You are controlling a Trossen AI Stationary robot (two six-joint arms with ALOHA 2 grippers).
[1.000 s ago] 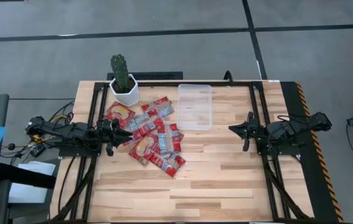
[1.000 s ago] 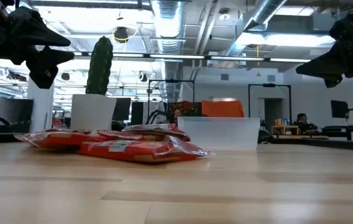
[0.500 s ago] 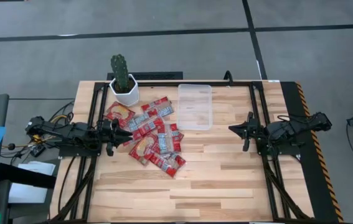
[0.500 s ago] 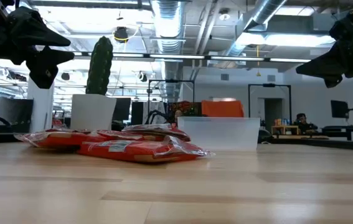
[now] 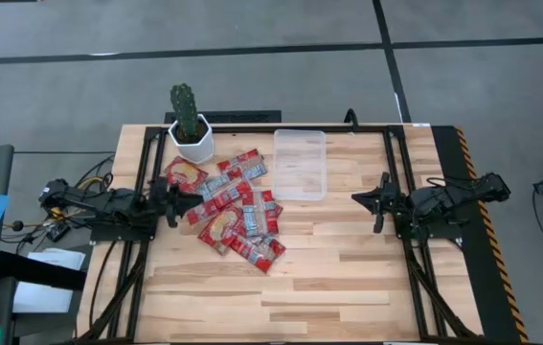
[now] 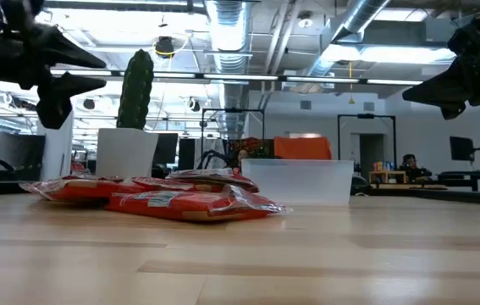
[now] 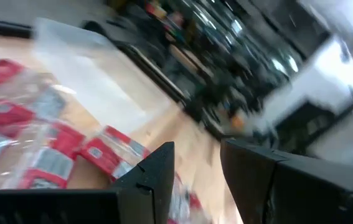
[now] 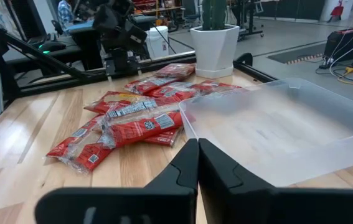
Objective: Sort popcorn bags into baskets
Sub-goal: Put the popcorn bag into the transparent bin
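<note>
We see one table [image 5: 348,278], its near half bare wood with free room. One clear basket [image 5: 300,164] sits at the far edge, nothing in it. One cactus pot [image 5: 191,139] stands at the far left. We count about ten bags [image 5: 237,213] heaped between pot and basket, just left of the basket. The left gripper [image 5: 181,204], fingers partly apart and holding nothing, hovers at the heap's left edge. The right gripper [image 5: 378,202] waits pinched together, well right of the basket. Only the low view shows both grippers raised off the table.

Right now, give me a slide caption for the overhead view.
Red popcorn bags piled beside an empty clear tray, left gripper open at the pile, right gripper shut and waiting.
</note>
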